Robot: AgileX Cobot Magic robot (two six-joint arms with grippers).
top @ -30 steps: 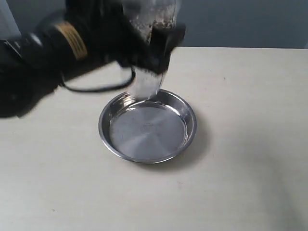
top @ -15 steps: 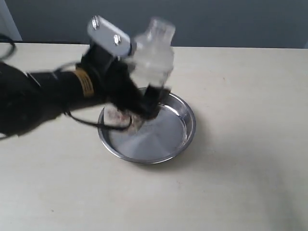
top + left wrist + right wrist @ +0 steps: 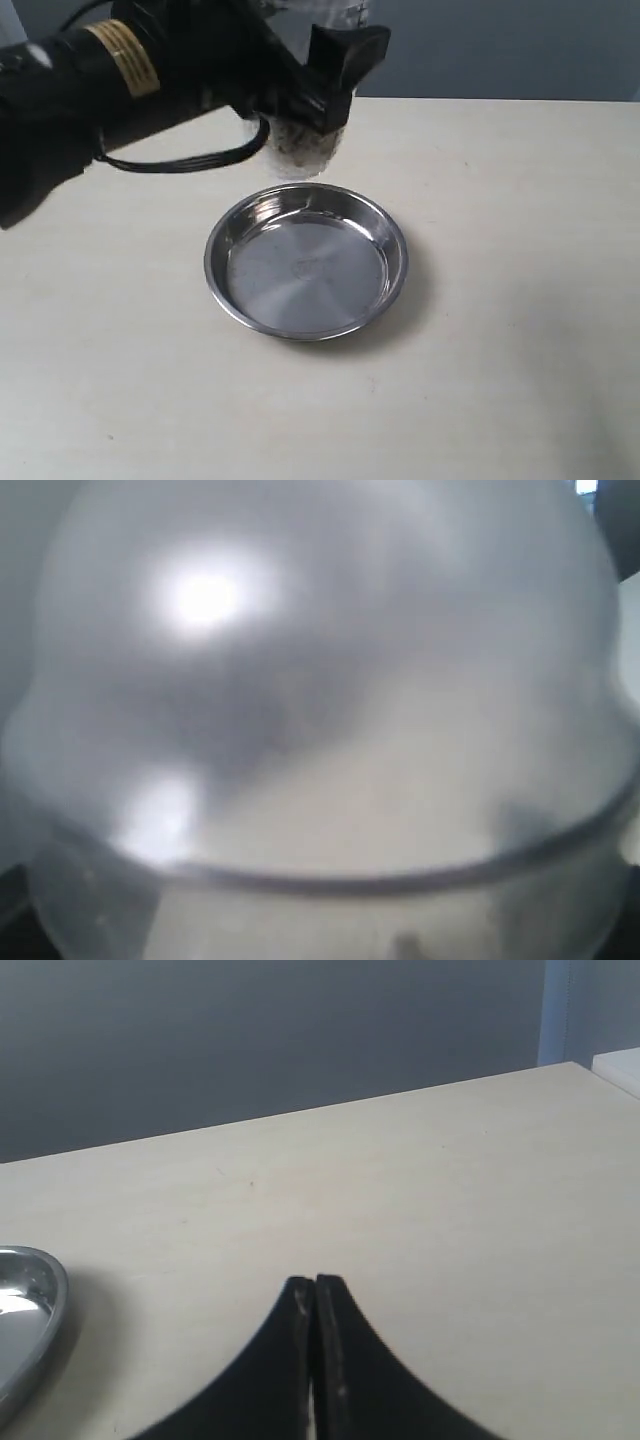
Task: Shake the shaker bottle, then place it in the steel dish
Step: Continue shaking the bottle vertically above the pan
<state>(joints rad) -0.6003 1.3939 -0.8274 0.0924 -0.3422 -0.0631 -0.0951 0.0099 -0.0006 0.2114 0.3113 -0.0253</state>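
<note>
The shaker bottle hangs in the air above the far rim of the steel dish, brown and pale grains showing in its lower end. My left gripper is shut on it, black fingers around its body; its upper part runs out of the exterior view. In the left wrist view the bottle's frosted dome fills the picture, blurred. The steel dish lies on the table with nothing in it, and its rim shows in the right wrist view. My right gripper is shut on nothing, above bare table.
The beige table stretches around the dish. A black cable hangs under the left arm. A grey wall stands behind the table's far edge.
The left gripper swung the bottle down to the dish, tilted, then back up and upright above the dish's far rim. The dish has not moved.
</note>
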